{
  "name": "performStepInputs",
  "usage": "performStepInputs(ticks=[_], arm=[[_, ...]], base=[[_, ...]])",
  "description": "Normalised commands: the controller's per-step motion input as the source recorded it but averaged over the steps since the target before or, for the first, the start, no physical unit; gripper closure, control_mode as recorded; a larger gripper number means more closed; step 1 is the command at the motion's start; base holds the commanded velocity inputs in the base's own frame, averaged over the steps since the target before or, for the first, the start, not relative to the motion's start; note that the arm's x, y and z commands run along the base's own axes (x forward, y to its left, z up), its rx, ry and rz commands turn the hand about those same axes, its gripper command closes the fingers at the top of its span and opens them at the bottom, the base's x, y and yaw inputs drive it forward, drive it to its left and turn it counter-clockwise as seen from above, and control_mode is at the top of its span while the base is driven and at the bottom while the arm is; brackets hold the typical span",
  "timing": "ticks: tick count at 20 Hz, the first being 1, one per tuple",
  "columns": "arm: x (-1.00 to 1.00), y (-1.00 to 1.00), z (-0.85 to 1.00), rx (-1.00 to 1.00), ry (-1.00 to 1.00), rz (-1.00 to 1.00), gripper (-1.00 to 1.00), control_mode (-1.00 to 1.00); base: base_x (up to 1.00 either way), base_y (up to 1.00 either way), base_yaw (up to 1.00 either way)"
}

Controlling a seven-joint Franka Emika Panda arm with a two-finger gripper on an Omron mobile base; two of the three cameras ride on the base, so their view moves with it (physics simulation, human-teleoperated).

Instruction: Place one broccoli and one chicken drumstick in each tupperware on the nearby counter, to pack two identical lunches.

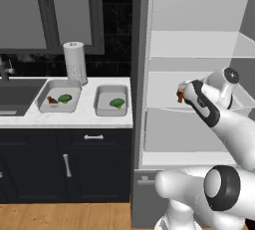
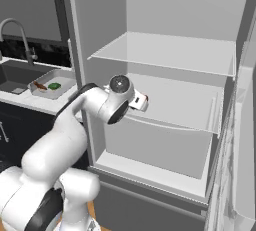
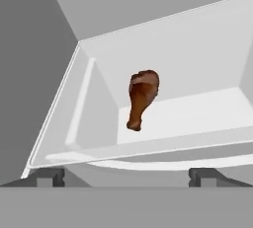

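Inside the open fridge (image 2: 165, 95), the white arm reaches to the middle shelf (image 2: 175, 105), gripper (image 3: 126, 175) jaws spread wide and holding nothing. On the counter (image 1: 74, 117) sit two tupperware trays (image 1: 59, 96), near a paper towel roll (image 1: 75, 62). A reddish-brown chicken drumstick (image 3: 142, 97) lies on the shelf, just ahead of the fingertips.

Open fridge (image 2: 165, 90), wooden floor (image 1: 64, 216)

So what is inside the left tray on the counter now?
The left tray holds one drumstick and one broccoli, side by side. Nothing else shows; the near rim hides a little of its floor.
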Motion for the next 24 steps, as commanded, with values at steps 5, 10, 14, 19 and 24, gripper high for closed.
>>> performStepInputs(ticks=[5,10,14,19,24], arm=[[0.42,0.0,-0.12,0.0,0.03,0.0,-1.0,-1.0],[0.35,0.0,-0.23,-0.09,0.01,0.0,-1.0,-1.0],[0.3,-0.04,-0.28,-0.1,0.0,0.03,-1.0,-1.0],[0.37,-0.11,-0.2,-0.03,0.0,0.03,-1.0,-1.0],[0.36,-0.21,-0.08,0.0,0.0,0.0,-1.0,-1.0]], base=[[0.0,0.0,0.0],[0.0,0.0,0.0],[0.0,0.0,0.0],[0.0,0.0,0.0],[0.0,0.0,0.0]])
